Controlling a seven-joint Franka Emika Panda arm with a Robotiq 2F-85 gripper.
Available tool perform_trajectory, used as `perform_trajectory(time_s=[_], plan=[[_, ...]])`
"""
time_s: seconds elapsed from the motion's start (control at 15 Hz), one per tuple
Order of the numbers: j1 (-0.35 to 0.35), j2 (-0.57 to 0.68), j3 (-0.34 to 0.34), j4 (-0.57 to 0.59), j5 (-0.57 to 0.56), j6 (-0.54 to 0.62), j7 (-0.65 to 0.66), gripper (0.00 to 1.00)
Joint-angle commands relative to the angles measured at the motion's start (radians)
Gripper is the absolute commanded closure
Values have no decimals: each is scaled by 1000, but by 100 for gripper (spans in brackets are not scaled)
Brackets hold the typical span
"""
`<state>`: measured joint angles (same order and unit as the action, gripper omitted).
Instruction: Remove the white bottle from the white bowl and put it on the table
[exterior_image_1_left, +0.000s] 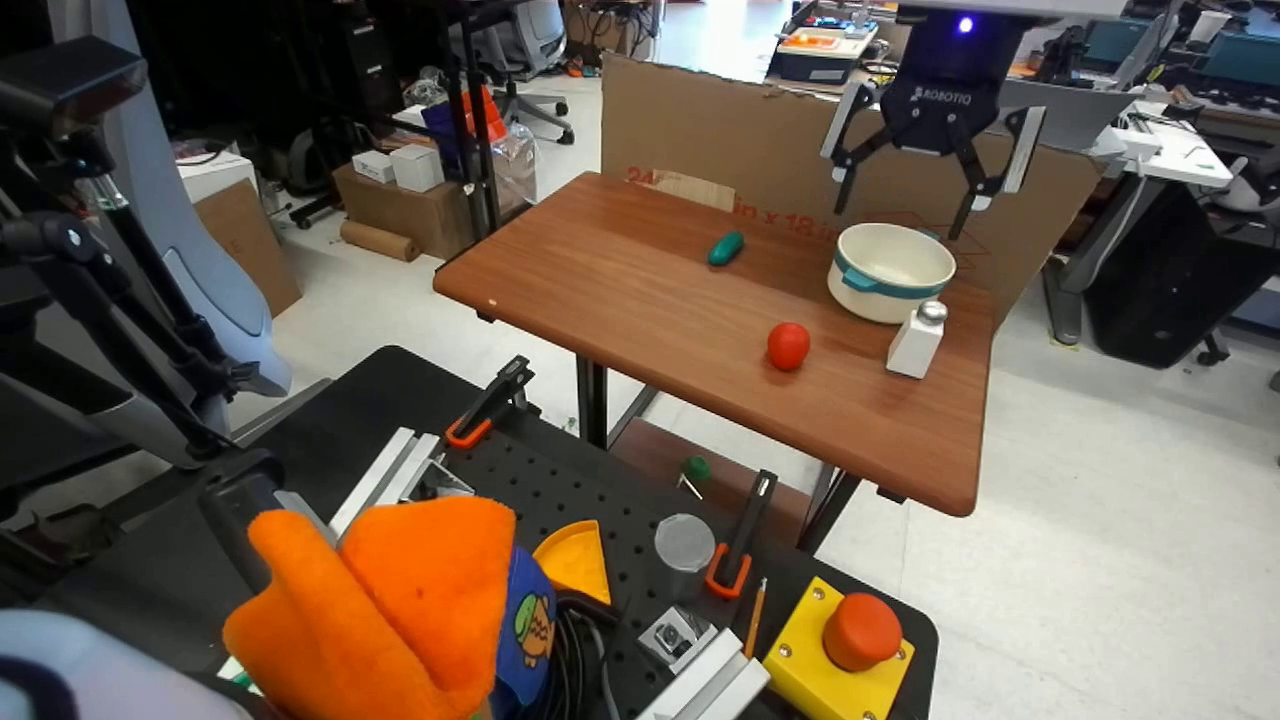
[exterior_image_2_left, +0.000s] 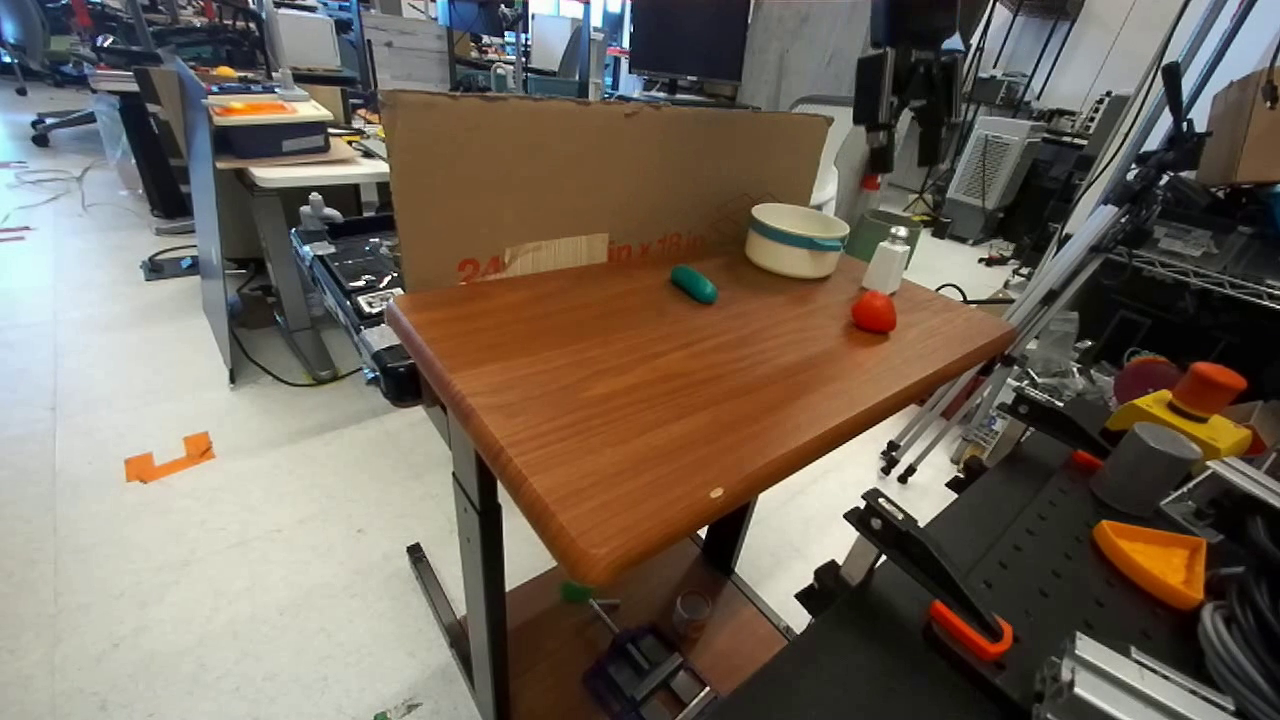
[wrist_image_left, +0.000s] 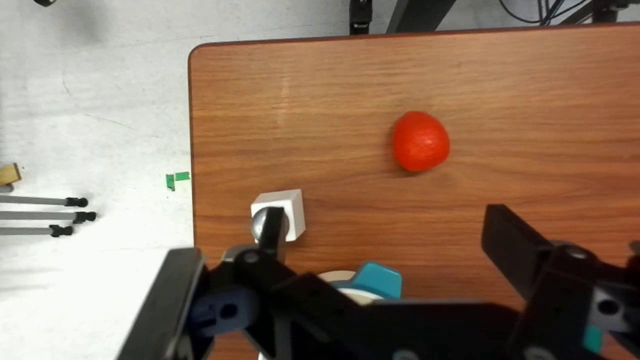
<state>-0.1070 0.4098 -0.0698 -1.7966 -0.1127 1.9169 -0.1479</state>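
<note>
The white bottle is a small square white shaker with a silver cap. It stands upright on the table beside the white bowl, not in it, in both exterior views (exterior_image_1_left: 912, 347) (exterior_image_2_left: 884, 268) and in the wrist view (wrist_image_left: 295, 212). The white bowl (exterior_image_1_left: 868, 301) (exterior_image_2_left: 790, 259) is cream with a teal band; in the wrist view its handle (wrist_image_left: 378, 280) shows and most of it is hidden behind my gripper. My gripper (exterior_image_1_left: 900, 208) (exterior_image_2_left: 905, 150) (wrist_image_left: 384, 216) is open and empty, above the bowl. One finger partly covers the bottle's cap in the wrist view. The table (exterior_image_1_left: 640, 290) has a reddish-brown top.
A red round object (exterior_image_1_left: 788, 346) (wrist_image_left: 421, 141) lies on the table in front of the bottle and bowl. A dark green elongated object (exterior_image_1_left: 726, 248) (exterior_image_2_left: 693, 284) lies farther along. A cardboard panel (exterior_image_2_left: 600, 160) stands along the back edge. A black cart (exterior_image_1_left: 590, 480) stands near the table.
</note>
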Motion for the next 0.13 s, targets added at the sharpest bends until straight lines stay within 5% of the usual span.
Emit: perform_trajectory(time_s=[0.0, 0.07], plan=[[0, -23, 2, -13, 3, -5, -5, 0], [0, -34, 3, -24, 4, -5, -7, 0]])
